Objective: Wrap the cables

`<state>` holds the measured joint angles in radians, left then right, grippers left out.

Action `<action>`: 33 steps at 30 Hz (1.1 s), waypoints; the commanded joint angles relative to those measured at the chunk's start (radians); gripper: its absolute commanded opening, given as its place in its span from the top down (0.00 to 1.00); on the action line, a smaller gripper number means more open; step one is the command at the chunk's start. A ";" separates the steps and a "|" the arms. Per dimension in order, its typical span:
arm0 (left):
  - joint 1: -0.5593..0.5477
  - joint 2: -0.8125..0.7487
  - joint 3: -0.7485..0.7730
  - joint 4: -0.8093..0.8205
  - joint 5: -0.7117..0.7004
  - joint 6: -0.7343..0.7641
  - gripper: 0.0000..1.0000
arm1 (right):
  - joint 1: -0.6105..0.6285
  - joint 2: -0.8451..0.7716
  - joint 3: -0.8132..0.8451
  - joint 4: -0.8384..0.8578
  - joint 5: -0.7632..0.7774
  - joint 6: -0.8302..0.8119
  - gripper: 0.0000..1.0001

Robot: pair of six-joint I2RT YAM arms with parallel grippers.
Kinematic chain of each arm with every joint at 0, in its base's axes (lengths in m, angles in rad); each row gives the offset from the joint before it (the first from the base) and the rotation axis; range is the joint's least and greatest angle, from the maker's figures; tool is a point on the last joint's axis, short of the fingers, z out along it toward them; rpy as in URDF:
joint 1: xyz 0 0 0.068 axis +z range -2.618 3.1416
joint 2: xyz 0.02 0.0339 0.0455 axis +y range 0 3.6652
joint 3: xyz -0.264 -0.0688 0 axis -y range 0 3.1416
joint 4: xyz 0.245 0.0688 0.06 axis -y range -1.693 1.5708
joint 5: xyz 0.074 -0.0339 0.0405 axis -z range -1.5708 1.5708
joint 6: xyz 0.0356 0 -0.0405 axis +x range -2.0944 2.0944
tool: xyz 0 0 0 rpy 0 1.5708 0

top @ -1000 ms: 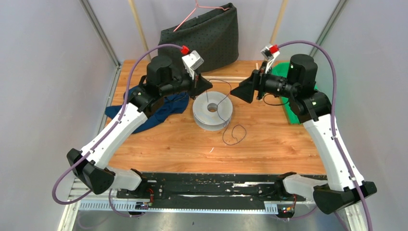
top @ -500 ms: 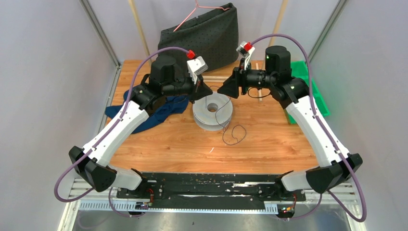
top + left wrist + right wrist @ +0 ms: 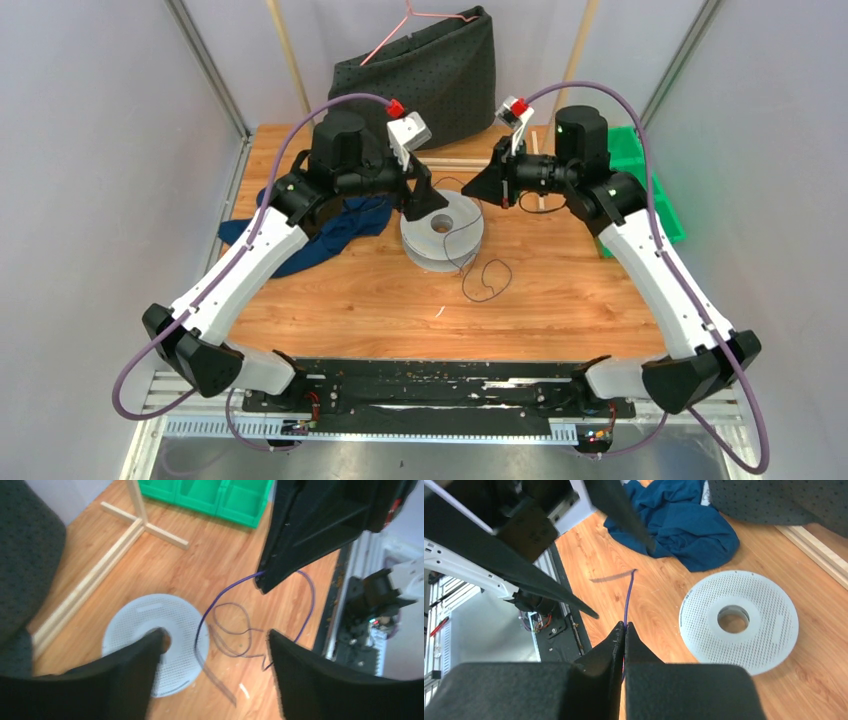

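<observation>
The right gripper (image 3: 625, 626) has shifted slightly left near the spool (image 3: 445, 236) and pinched the cable (image 3: 629, 592) (thin, purplish), while the left gripper (image 3: 216, 632) has opened.

Wooden table (image 3: 600, 310) — spool (image 3: 462, 236), cable (image 3: 202, 623), blue cloth (image 3: 345, 222)

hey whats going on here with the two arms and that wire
The two arms meet over a grey-white spool that lies flat on the wooden table. The right hand is shut on the thin dark cable, pinching it at the fingertips above the table. The left hand is open above the spool with the cable's loose end between its fingers. A loose loop of cable lies on the table beside the spool, so the wrapping is not done yet.
</observation>
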<state>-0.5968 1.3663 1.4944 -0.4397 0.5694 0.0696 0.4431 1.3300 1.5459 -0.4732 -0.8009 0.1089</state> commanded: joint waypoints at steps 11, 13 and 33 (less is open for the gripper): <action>0.189 0.193 0.092 -0.218 -0.218 -0.385 0.03 | -0.279 -0.398 -0.300 -0.107 0.301 0.058 0.99; 0.196 0.241 0.059 -0.190 -0.212 -0.450 0.03 | -0.303 -0.428 -0.308 -0.128 0.354 0.061 0.99; 0.241 0.419 -0.508 0.695 -0.135 -0.982 0.14 | -0.319 -0.463 -0.270 -0.175 0.396 0.077 0.99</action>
<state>-0.3618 1.7443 1.0142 0.0463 0.3653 -0.8452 0.1383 0.8665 1.2507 -0.6247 -0.3973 0.1726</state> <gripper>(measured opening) 0.879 0.015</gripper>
